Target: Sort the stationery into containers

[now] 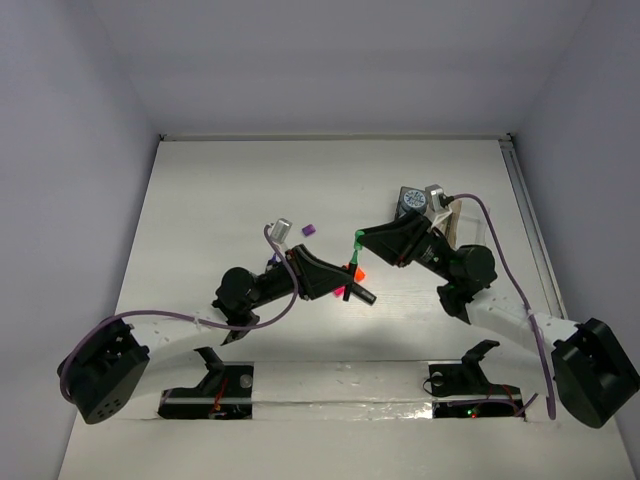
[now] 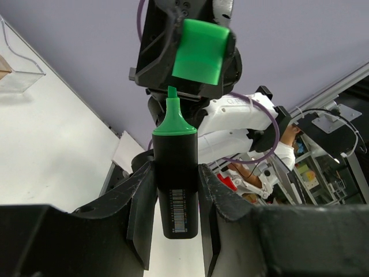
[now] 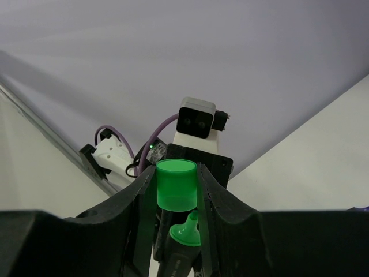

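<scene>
The table (image 1: 200,200) was a plain white surface, boxed in by pale lilac-grey walls (image 1: 80,150) at the left, right and back; a raised rail (image 1: 532,230) ran along its right edge. At the right of the left wrist view the wall ended, and a cluttered room with metal frames and a person in white (image 2: 286,151) showed beyond.

Both arms reached in and met near the middle of the top view. The left pincer (image 2: 174,173) was closed narrowly on the black body of a highlighter (image 2: 174,144), whose uncapped green tip pointed up the frame. The right pincer (image 3: 176,176) was clamped on the green cap (image 3: 176,184), held just above that tip; whether cap and tip touched could not be told.

In the top view, upper right of centre, the clear box (image 1: 445,215) with its tan insert stood behind the right arm, which hid its lower part; blue-and-white patterned pieces (image 1: 410,198) showed at its left end, in it or beside it could not be told. A purple cap (image 1: 308,229) sat apart, above the left arm. An orange piece (image 1: 357,272) and a pink piece (image 1: 340,292) lay at the centre, partly covered by the left pincer and too small to tell whether they were caps or whole markers. Purple cables (image 1: 165,313) looped along both arms.
</scene>
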Tool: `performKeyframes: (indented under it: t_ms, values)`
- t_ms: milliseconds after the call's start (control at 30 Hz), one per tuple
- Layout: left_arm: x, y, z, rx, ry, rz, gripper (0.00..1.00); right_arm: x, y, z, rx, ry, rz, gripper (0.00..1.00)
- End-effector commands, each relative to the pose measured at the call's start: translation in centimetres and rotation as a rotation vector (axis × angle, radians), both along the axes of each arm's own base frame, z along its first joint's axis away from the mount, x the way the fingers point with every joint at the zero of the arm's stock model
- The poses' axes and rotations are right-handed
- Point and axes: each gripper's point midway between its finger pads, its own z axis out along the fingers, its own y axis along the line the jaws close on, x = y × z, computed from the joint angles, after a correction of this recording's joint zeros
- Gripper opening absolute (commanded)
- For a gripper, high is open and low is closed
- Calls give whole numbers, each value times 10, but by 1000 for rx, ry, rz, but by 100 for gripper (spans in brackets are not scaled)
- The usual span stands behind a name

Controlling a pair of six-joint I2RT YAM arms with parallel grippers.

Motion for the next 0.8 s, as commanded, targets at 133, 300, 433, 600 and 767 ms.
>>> performKeyframes:
  t_ms: [133, 300, 433, 600, 767]
  values:
    - [-34, 37, 93, -334, -333, -1, 4, -2, -3, 8, 41, -42, 5, 21]
    - [-34, 37, 93, -335, -335, 1, 4, 0, 0, 2, 32, -30, 14, 21]
    - [-34, 38, 95, -336, -344, 8, 4, 0, 0, -2, 34, -25, 17, 21]
    - [-32, 38, 94, -325, -343, 23, 4, -2, -1, -2, 37, -29, 25, 21]
    - [-30, 37, 93, -318, -343, 34, 4, -6, -3, 0, 43, -32, 31, 21]
